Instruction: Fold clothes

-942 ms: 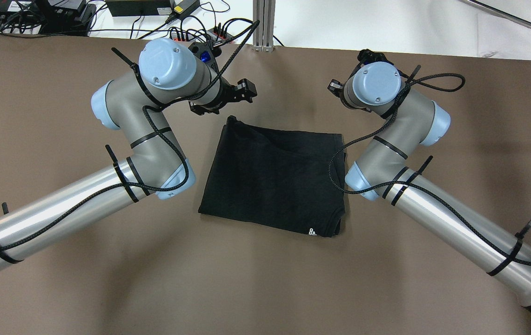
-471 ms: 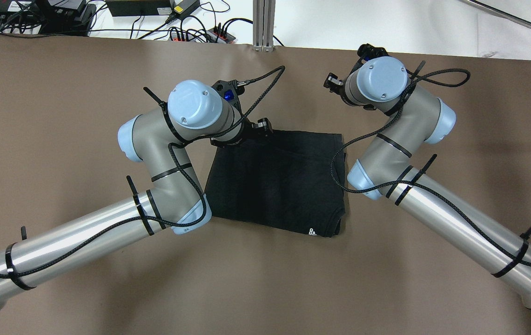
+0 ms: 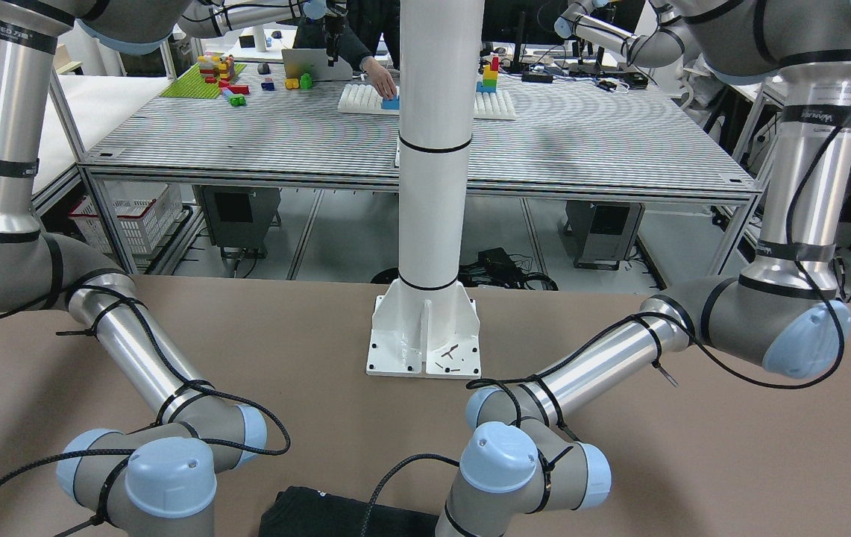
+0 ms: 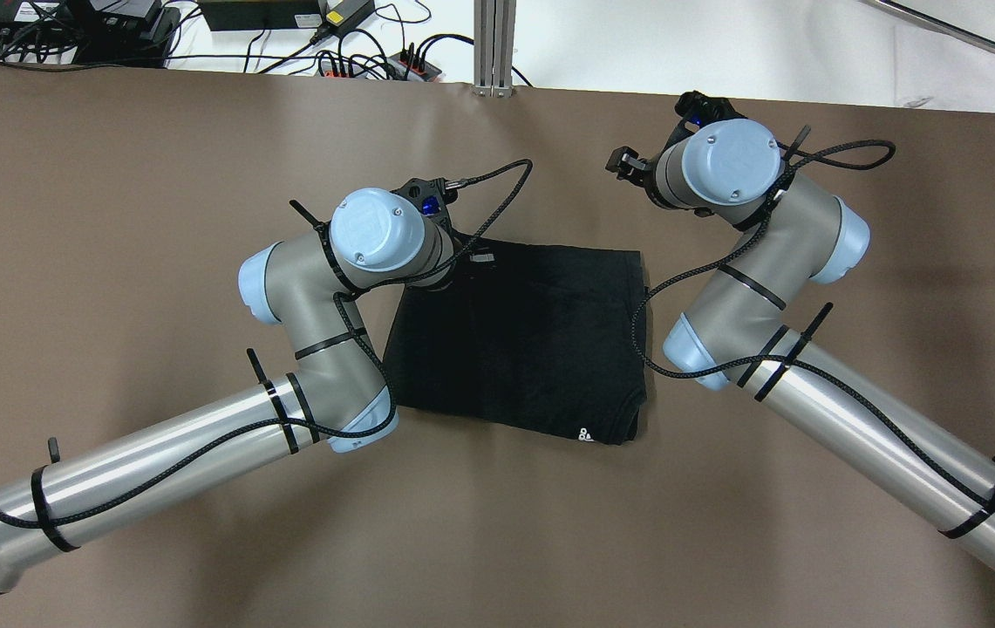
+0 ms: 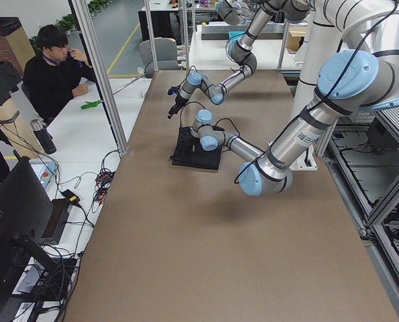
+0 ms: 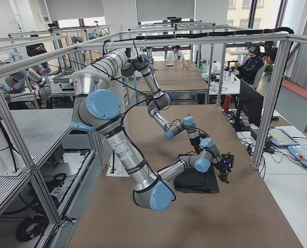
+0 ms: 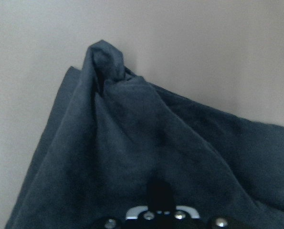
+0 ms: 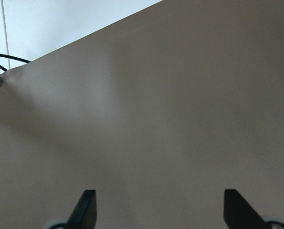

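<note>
The left gripper (image 7: 158,191) is closing on a raised ridge of the garment (image 4: 514,340) — its jaws still slightly apart, with dark cloth bunched up to them. Ahead of the jaws the fabric runs to a peaked corner (image 7: 106,55), and past that corner lies bare table (image 4: 113,174). Behind the jaws the rest of the garment lies folded flat at the table's middle. Its edges are roughly square, and a small white logo (image 4: 584,433) sits at the corner farthest from them. The right gripper (image 8: 159,192) hangs released, jaws wide apart, above bare table just off the garment's other far corner — touching nothing. Ahead of these jaws open brown surface runs to the table's far edge, where a white surface and a cable (image 8: 8,58) show.
</note>
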You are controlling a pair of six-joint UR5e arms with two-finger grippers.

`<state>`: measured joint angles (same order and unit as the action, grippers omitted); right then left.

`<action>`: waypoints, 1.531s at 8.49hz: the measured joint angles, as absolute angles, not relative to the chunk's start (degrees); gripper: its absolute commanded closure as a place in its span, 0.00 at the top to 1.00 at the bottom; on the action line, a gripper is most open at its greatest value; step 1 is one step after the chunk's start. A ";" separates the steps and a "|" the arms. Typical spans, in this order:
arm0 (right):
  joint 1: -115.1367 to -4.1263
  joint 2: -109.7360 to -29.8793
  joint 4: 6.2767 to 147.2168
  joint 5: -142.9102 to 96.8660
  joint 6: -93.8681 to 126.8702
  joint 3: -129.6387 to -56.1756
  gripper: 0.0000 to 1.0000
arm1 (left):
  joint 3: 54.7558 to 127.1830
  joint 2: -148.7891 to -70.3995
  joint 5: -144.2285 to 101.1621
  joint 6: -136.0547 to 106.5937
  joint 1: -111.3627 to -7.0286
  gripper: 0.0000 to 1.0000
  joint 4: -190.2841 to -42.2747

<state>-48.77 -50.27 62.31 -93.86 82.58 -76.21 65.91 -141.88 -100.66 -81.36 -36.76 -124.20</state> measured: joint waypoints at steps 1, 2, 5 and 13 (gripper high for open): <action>-48.73 -50.40 62.31 -93.86 82.50 -76.37 0.94 | 64.44 -141.92 -100.38 -81.36 -37.30 0.00 -125.25; -48.66 -50.59 62.31 -93.86 82.47 -76.42 0.94 | 63.03 -141.99 -100.26 -81.34 -38.10 0.00 -125.81; -48.53 -51.34 62.31 -93.87 82.44 -76.79 0.94 | 60.04 -142.17 -100.36 -81.34 -43.33 0.04 -126.93; -50.29 -62.80 63.55 -97.16 60.74 -81.08 0.95 | 62.90 -135.72 -102.00 -70.53 -52.06 0.94 -126.96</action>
